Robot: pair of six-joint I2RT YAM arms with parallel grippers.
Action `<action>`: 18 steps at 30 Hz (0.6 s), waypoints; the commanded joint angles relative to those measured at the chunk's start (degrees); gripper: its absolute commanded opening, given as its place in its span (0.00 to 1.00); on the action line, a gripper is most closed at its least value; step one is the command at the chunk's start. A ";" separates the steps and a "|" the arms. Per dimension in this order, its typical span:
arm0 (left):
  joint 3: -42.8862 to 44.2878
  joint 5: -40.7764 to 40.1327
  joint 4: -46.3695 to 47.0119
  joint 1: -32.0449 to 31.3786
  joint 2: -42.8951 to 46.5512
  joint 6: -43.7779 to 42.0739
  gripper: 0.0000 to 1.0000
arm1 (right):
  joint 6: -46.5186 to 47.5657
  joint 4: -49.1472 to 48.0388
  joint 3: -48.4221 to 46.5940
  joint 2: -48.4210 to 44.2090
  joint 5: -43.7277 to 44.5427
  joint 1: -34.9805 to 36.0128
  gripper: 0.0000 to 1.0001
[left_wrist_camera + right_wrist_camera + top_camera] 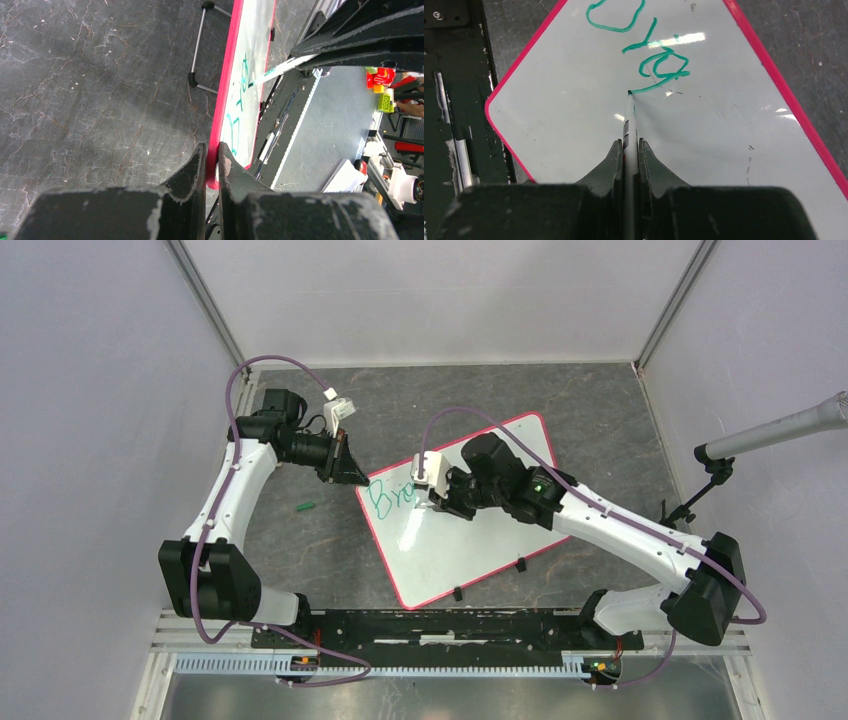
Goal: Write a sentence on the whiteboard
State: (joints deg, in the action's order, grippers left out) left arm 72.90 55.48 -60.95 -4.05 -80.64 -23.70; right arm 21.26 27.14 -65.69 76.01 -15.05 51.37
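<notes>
The whiteboard lies tilted on the dark table, white with a red-pink rim. Green lettering of the sentence, a few letters, sits near its upper left corner; it also shows in the right wrist view. My left gripper is shut on the whiteboard's rim at that corner. My right gripper is shut on a white marker, whose green tip touches the board at the end of the last stroke. The whiteboard fills the right wrist view.
A small green marker cap lies on the table left of the board. Black stand clips sit at the board's near edge. A black rail runs along the table's front edge. Grey walls enclose three sides.
</notes>
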 commanded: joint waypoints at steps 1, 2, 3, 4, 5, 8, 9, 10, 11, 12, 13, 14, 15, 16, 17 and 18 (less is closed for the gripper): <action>-0.13 0.32 -1.05 -1.96 -0.27 -3.50 0.02 | 0.19 0.73 0.72 0.41 0.46 1.03 0.00; -0.14 0.32 -1.03 -1.94 -0.26 -3.49 0.02 | 0.19 0.72 0.06 0.84 0.46 1.24 0.00; -0.13 0.39 -1.02 -1.96 -0.27 -3.52 0.02 | 0.19 0.77 -0.78 1.25 0.48 1.36 0.00; -0.13 0.41 -1.02 -1.95 -0.37 -3.50 0.02 | 0.19 0.73 -1.73 1.71 0.46 1.40 0.00; -0.13 0.41 -1.02 -1.99 -0.41 -3.54 0.02 | 0.19 0.64 -2.65 2.16 0.24 1.45 0.00; 0.02 0.40 -1.04 -1.93 -0.58 -3.38 0.02 | 0.01 0.60 -6.01 2.83 -1.29 1.45 0.00; 0.04 0.48 -1.03 -2.00 -0.67 -3.44 0.02 | -0.08 0.55 -6.96 2.74 -1.81 1.45 0.00; 0.05 0.50 -1.05 -2.04 -0.66 -3.39 0.02 | -0.03 0.65 -7.76 2.68 -2.05 1.40 0.00; 0.05 0.59 -1.03 -2.08 -0.58 -3.32 0.02 | 0.30 0.73 -8.46 2.41 -1.93 1.36 0.00; 0.05 0.59 -1.01 -2.08 -0.61 -3.32 0.02 | 0.53 0.52 -8.72 1.85 -1.35 1.15 0.00; 0.05 0.44 -1.02 -2.06 -0.45 -3.35 0.02 | 0.62 0.27 -8.92 1.42 -0.92 0.69 0.00; -0.03 0.49 -1.06 -2.02 -0.41 -3.34 0.02 | 0.72 0.15 -9.17 1.11 -0.66 0.18 0.00; -0.11 0.55 -1.08 -2.01 -0.31 -3.38 0.02 | 0.80 0.11 -9.53 1.06 -0.51 -0.58 0.00; -0.06 0.61 -1.04 -2.02 -0.34 -3.33 0.02 | 0.89 0.06 -9.97 1.04 -0.20 -1.34 0.00; -0.04 0.59 -1.07 -2.01 -0.36 -3.26 0.02 | 0.97 -0.03 -10.23 1.07 0.15 -1.84 0.00; -0.04 0.59 -1.07 -2.01 -0.37 -3.24 0.02 | 1.11 -0.24 -10.49 1.25 0.55 -2.39 0.00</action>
State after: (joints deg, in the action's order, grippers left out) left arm 72.90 55.64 -60.97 -4.05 -80.62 -23.70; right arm 21.45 28.56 -73.03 78.72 -16.23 51.22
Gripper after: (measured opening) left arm 0.154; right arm 0.145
